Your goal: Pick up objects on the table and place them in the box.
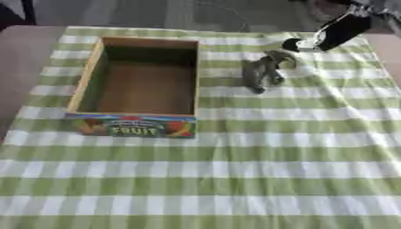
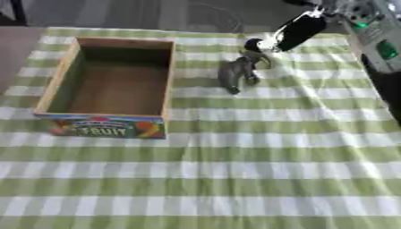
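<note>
My right robot hand (image 1: 294,44) hovers over the grey toy elephant (image 1: 262,71) beside the wooden box (image 1: 84,76); its fingers' state I cannot tell.

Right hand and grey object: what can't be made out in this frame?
- Right hand: both views show a blurred dark shape at the end of the arm; open or curled cannot be told, but it does not touch the object.
- Grey object: a blurred grey figure-like shape on the checked cloth; it is a toy elephant.
- Box: label blurred beyond the word FRUIT.
- Left hand: in neither view.
</note>
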